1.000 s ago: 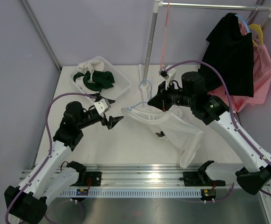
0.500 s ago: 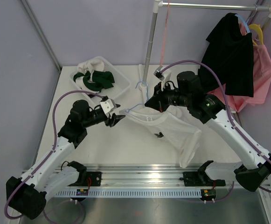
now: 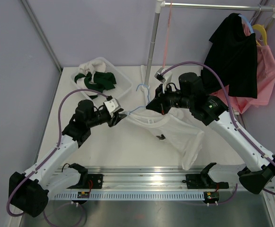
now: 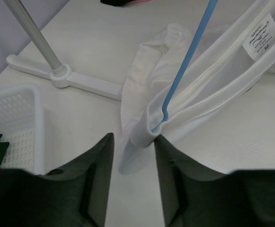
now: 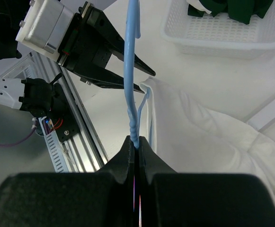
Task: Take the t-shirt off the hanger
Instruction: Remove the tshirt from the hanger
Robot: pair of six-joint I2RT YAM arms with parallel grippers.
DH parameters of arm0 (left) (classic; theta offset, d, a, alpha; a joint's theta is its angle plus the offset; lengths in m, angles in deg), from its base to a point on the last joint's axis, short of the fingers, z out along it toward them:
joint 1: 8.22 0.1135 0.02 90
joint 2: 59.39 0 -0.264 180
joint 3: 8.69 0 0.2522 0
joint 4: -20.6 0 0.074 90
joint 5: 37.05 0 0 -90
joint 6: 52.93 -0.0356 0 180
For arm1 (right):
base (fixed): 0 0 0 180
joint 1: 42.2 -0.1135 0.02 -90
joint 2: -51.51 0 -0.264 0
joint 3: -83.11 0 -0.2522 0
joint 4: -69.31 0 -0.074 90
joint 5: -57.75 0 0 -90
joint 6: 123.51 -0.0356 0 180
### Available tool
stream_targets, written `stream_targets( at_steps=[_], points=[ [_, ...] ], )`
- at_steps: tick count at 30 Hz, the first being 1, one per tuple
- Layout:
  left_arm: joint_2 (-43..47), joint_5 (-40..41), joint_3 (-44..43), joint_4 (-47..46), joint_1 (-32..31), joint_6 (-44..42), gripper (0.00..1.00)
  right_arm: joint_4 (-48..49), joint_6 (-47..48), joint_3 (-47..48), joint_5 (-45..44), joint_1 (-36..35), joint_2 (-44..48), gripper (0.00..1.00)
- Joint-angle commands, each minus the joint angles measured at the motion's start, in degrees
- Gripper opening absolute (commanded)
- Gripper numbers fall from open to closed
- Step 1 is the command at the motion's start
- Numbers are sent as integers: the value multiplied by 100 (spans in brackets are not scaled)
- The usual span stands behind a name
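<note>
A white t-shirt (image 3: pixel 175 130) is draped on a light blue wire hanger (image 3: pixel 136 109) and trails down onto the table. My right gripper (image 3: pixel 152 102) is shut on the hanger's twisted neck (image 5: pixel 130 71) and holds it above the table. My left gripper (image 3: pixel 123 115) is at the hanger's left end. Its jaws stand narrowly apart around the shirt's bunched shoulder (image 4: pixel 139 135). The right finger is against the cloth and a gap shows on the left side. The blue hanger arm (image 4: pixel 184 71) runs into the fabric (image 4: pixel 208 90) there. The right wrist view shows the left gripper (image 5: pixel 148 80) at the shirt's edge (image 5: pixel 199 127).
A white basket (image 3: pixel 123 82) of dark green and white clothes sits at the back left. The clothes rack's pole (image 3: pixel 152 42) and foot (image 4: pixel 75 80) stand behind the shirt. A black garment (image 3: pixel 234 56) and a pink one (image 3: pixel 267 71) hang at the right. A metal rail (image 3: pixel 146 177) runs along the front.
My left gripper has moved right to the shirt's shoulder and its jaws have narrowed around it. The right gripper has carried the hanger a little to the left.
</note>
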Motion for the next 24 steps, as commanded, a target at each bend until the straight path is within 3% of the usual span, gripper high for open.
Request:
stream_targets(
  at_steps=[1, 4, 7, 24],
  points=[
    [-41, -60, -248, -221, -27, -17, 34, 296, 64, 229, 213, -85, 86, 0],
    [20, -192, -248, -168, -27, -61, 12, 331, 81, 237, 204, -85, 69, 0],
    [55, -123, -213, -177, -36, -79, 0, 357, 99, 237, 195, -85, 51, 0],
    [-656, 704, -776, 245, -36, 97, 0, 269, 222, -149, -191, -85, 534, 0]
  ],
)
